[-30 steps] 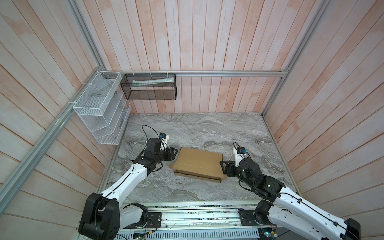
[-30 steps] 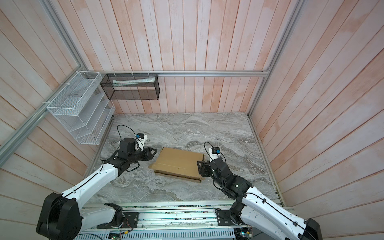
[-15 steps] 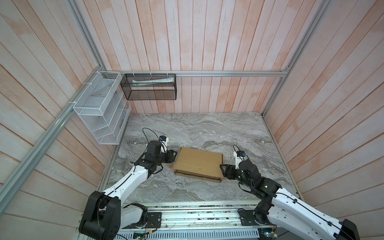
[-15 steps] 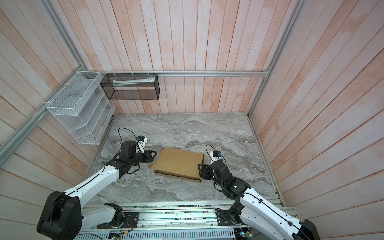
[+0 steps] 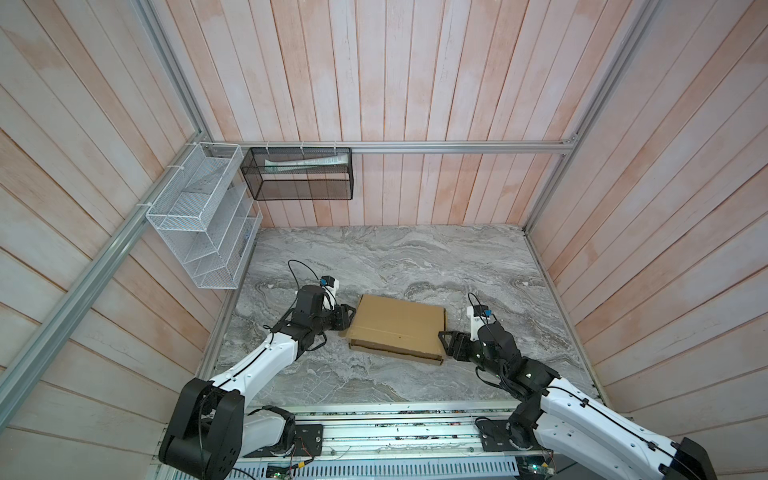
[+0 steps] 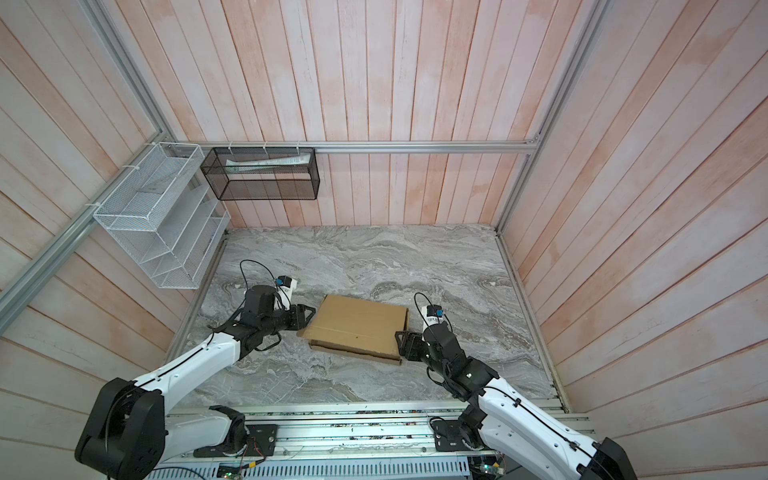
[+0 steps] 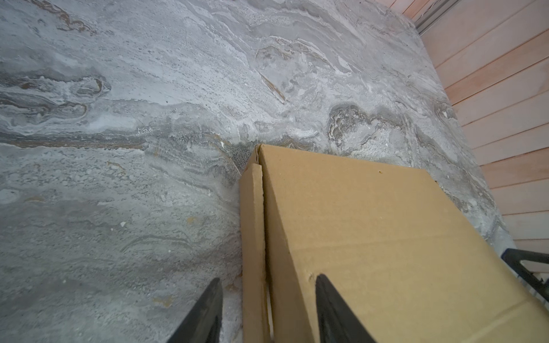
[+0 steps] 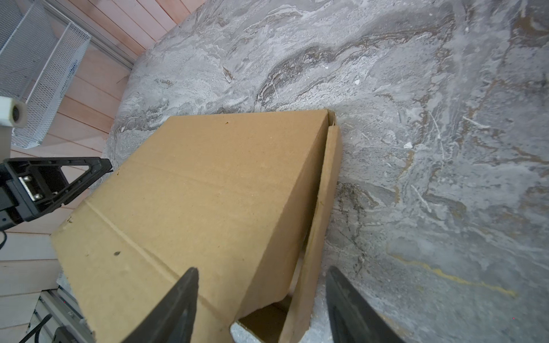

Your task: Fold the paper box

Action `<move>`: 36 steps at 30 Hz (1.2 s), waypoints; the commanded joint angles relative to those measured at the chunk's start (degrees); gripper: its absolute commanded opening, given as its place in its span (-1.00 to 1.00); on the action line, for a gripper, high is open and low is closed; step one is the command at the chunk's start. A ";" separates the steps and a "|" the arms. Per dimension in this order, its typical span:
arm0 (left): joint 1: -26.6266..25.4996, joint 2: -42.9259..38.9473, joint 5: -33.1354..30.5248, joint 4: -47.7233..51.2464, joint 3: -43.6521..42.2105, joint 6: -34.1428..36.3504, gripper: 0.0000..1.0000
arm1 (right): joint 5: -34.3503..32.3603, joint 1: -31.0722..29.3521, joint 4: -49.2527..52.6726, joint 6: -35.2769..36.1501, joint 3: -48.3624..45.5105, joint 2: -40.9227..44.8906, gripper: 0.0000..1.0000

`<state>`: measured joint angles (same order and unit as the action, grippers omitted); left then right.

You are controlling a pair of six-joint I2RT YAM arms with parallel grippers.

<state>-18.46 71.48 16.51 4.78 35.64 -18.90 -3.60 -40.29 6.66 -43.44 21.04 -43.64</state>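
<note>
Here's the flat tan-brown corrugated cardboard box point(image 5: 397, 328), lying on the grey marbled counter point(image 5: 374, 257), slightly nearer than the middle. Its lid isn't fully down but gapes a little along the whole near side. The left claw point(image 7: 267, 277) sits right at the box's left edge, jaws parted: one finger is over the lid, the other is out over the counter, and the side wall stands between them. The right claw point(image 8: 261, 270) is at the right edge by the near corner, jaws spread wide and straddling that wall too. Neither clamps anything. Whether a fingertip brushes the cardboard, I can't quite tell.
</note>
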 commanded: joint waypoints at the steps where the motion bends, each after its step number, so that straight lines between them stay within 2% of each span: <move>1: -0.35 0.54 0.89 -1.70 -1.21 0.06 0.03 | 1.02 0.56 -2.19 -0.41 -1.09 -0.73 0.37; 28: -1.93 2.17 0.81 -4.14 -4.56 -1.37 -0.03 | 3.42 2.23 -9.35 -2.79 -8.53 -0.76 0.29; 36: -2.11 3.80 0.14 -5.12 -4.88 -1.86 -0.11 | 4.39 2.67 -11.53 -2.41 -8.11 -3.95 0.24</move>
<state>-20.29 73.95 17.10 1.21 31.42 -20.38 -0.08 -38.04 -3.05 -45.84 12.78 -46.54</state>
